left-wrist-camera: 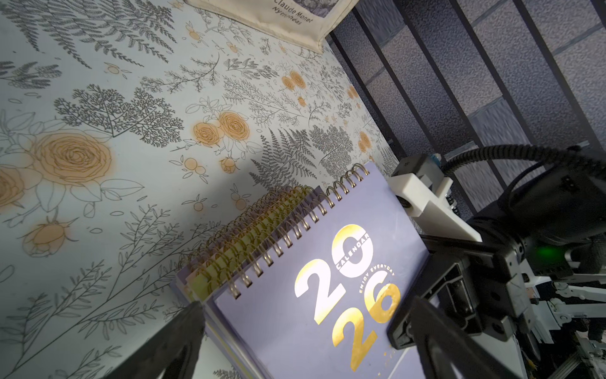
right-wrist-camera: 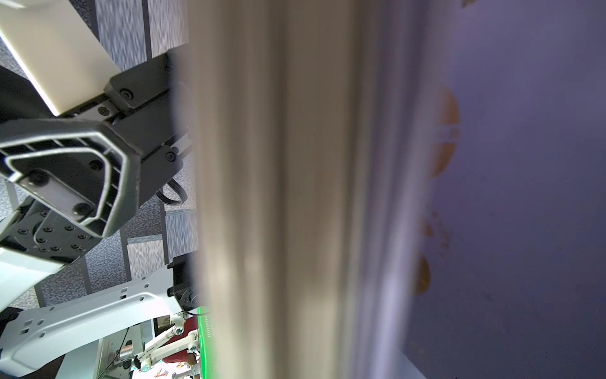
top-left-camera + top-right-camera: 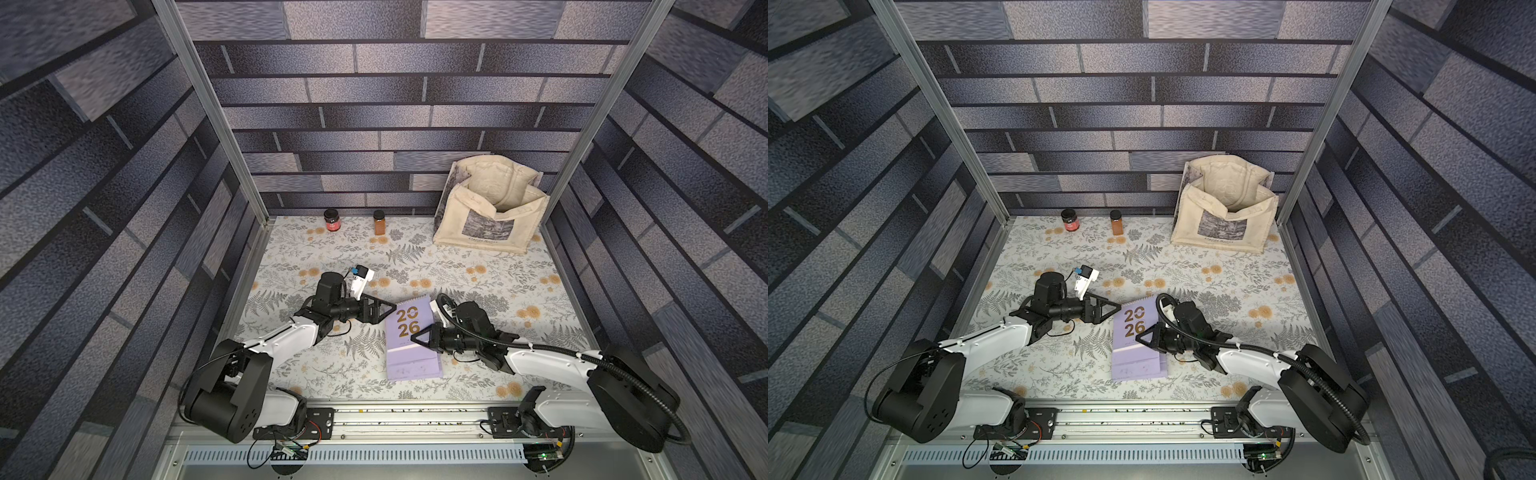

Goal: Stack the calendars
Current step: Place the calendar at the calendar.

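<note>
At the table's [image 3: 478, 266] front centre the calendars [image 3: 401, 328] lie stacked, lavender on top, the rest mostly hidden. The left gripper [image 3: 388, 307] gapes beside them; the right gripper [image 3: 415, 338], fingers together, overhangs the top one, any grip unclear

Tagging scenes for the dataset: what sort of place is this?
Probably a lab robot cell dressed as a room, not a real one: the brick walls are flat prints on aluminium posts, the floral table cover is printed, and the left arm and right arm mount on a metal rail at the front.
</note>
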Available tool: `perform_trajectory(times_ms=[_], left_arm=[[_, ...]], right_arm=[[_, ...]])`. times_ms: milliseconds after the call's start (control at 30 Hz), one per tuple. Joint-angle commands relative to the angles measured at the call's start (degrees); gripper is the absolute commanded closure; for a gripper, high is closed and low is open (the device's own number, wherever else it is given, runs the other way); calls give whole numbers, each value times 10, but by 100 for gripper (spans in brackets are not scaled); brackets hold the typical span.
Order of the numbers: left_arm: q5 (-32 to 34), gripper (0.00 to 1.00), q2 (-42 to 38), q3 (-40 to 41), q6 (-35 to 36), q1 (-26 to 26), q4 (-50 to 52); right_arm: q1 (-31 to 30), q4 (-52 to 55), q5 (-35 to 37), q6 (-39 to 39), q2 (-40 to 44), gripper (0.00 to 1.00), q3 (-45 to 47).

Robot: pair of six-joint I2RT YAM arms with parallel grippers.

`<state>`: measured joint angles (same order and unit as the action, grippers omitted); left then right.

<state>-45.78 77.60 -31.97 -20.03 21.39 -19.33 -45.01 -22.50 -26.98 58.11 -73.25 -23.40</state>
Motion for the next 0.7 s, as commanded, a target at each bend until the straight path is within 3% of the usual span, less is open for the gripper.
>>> perform_trajectory(times_ms=[0,233,667], left_arm=[[-36,0,10,0,-18,9,-23],[-79,0,26,-5,-38,31,-58],[-72,0,95,-27,-44,66,-70]], right_arm=[[-5,32,29,2,-7,100,15],[-5,30,32,3,-11,100,19],[-5,34,37,3,-17,100,19]])
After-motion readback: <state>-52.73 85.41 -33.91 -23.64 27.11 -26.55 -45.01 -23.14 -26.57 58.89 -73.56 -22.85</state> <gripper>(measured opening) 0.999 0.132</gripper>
